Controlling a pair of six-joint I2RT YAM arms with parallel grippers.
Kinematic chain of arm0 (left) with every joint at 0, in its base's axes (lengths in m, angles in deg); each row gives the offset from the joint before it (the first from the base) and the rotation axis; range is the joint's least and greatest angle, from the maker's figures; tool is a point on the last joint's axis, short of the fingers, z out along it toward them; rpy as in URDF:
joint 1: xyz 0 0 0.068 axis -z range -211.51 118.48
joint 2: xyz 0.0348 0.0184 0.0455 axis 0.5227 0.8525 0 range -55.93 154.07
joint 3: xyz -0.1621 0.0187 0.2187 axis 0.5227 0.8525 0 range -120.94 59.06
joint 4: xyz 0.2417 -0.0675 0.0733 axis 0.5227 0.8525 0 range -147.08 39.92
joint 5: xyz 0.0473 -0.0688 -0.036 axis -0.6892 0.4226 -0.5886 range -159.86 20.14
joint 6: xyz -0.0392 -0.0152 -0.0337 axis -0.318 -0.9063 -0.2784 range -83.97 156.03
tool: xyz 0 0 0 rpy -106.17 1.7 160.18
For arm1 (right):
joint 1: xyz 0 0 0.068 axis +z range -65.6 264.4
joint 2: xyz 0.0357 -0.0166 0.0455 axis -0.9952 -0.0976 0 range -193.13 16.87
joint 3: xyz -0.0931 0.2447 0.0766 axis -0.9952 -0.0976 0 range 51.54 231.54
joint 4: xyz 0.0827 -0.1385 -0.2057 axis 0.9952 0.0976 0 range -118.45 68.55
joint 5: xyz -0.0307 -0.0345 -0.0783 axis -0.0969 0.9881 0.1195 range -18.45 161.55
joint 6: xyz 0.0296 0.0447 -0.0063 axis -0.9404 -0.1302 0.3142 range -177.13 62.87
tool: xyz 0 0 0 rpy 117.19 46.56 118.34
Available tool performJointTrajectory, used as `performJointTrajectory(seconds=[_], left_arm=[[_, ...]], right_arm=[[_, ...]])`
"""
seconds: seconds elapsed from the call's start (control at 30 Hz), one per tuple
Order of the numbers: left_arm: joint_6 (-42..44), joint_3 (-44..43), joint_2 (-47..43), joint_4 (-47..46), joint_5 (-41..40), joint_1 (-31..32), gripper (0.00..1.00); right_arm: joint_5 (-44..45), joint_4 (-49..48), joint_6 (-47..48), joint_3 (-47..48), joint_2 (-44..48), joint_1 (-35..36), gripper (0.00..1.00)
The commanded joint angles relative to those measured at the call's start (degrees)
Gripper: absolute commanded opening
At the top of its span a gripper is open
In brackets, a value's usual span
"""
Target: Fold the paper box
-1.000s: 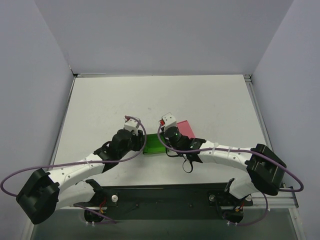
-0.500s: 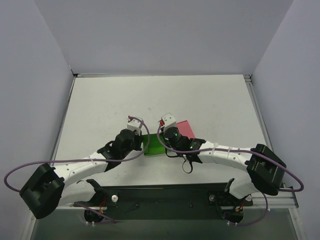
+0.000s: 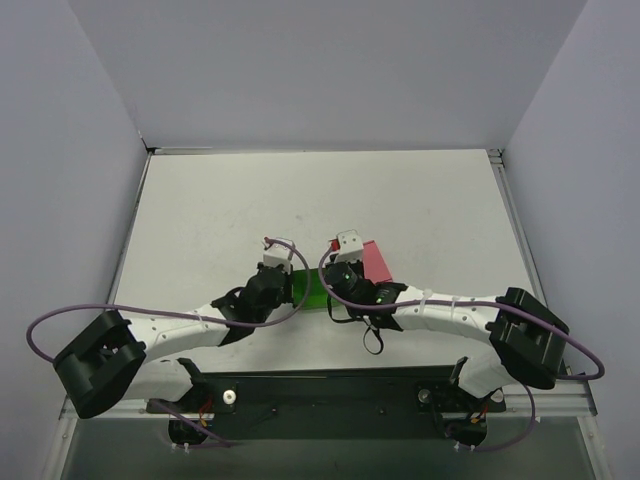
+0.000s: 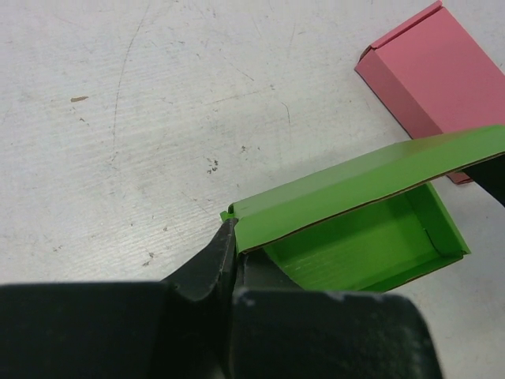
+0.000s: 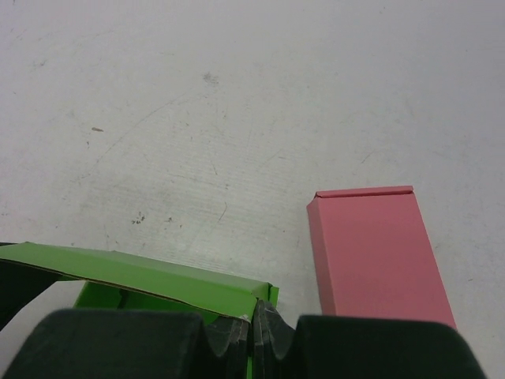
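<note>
Near the middle of the desk (image 3: pixel 200 220), between the two arms, lies the paper box (image 3: pixel 312 288). Its green tray is open and one long panel is tilted up over it like a half-raised lid. We see the left fingers (image 4: pixel 209 268) pinched narrow on the box's left end, at the corner where that panel meets the tray. The right fingers (image 5: pixel 268 332) are pinched just as narrow on the panel's opposite corner. So both arms hold the same thin card, one at each end. A pink box (image 3: pixel 374 262) lies flat just beside the green one, on the right arm's side.

We judge the main risk to be the two grips working against each other. If one arm pulls or twists without the other following, the card could crease in the wrong place or tear at a pinched corner. Each hold takes only a small bite at an edge, so a sideways tug might let the panel slip free and spring back open. Pressing the panel down unevenly could skew it past the tray wall, and a push to the right might shove the box against its pink neighbour.
</note>
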Motion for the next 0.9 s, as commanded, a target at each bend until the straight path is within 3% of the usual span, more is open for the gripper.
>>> performJointTrajectory(seconds=[0.0,0.5,0.87], left_arm=[[-3.09,-1.69,2.04,-4.12,-1.59,3.02,0.0],[-6.96,5.34,1.25,-9.65,-3.88,5.4,0.0],[-5.12,11.93,0.19,-17.21,-6.25,8.12,0.0]], right_arm=[[-0.07,-5.09,-9.6,-1.84,-0.08,1.45,0.0],[2.91,-4.66,-18.3,-6.59,-0.25,4.26,0.0],[4.32,-3.78,-18.31,-7.03,1.24,6.37,0.0]])
